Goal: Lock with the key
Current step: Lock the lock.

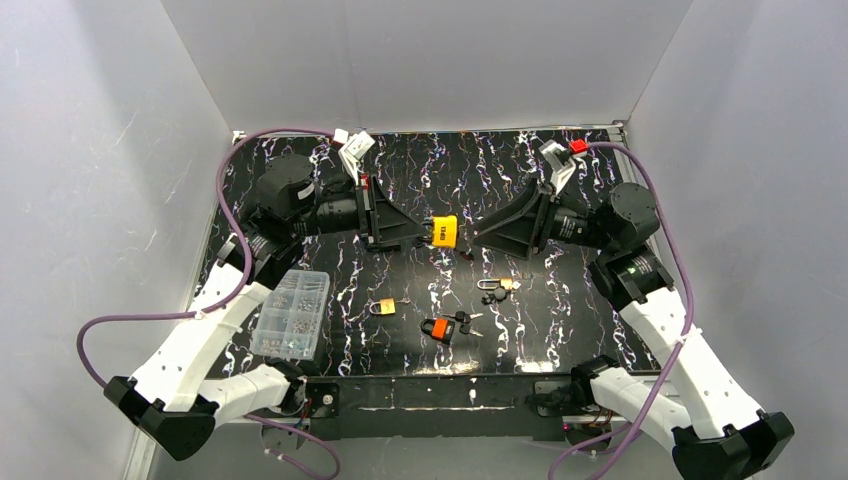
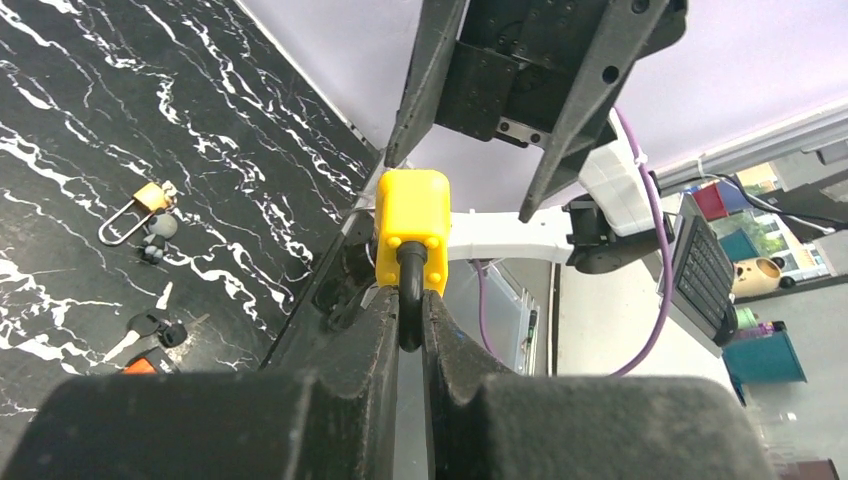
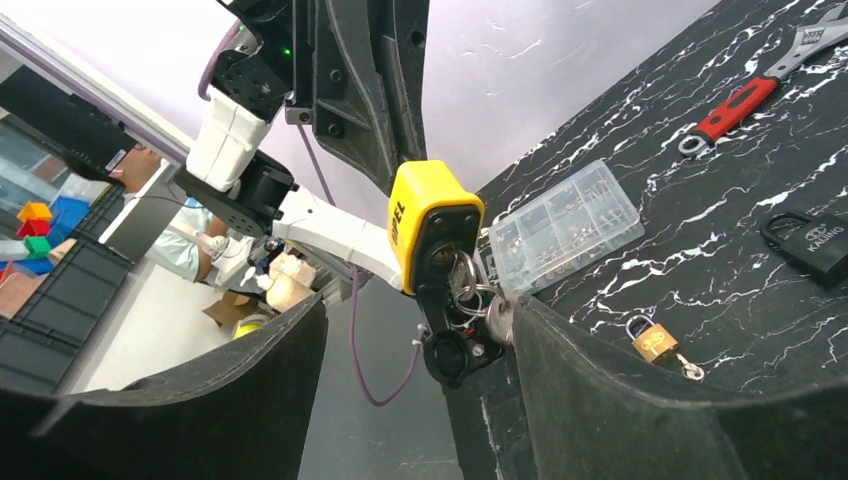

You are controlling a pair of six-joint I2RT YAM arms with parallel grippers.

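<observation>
Shackle [image 2: 409,292] pinched in the closed left gripper [image 2: 410,315], the yellow padlock [image 2: 410,215] faces outward so the right gripper [image 3: 415,330], jaws spread wide, can reach the inserted key [image 3: 452,352] between them.

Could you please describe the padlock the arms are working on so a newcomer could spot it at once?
On the black marbled table, look above the far middle, where both arms meet. The left tool grips the yellow padlock by its shackle. Unlike the brass padlock and orange padlock lying below, it is held up, keys dangling.
</observation>
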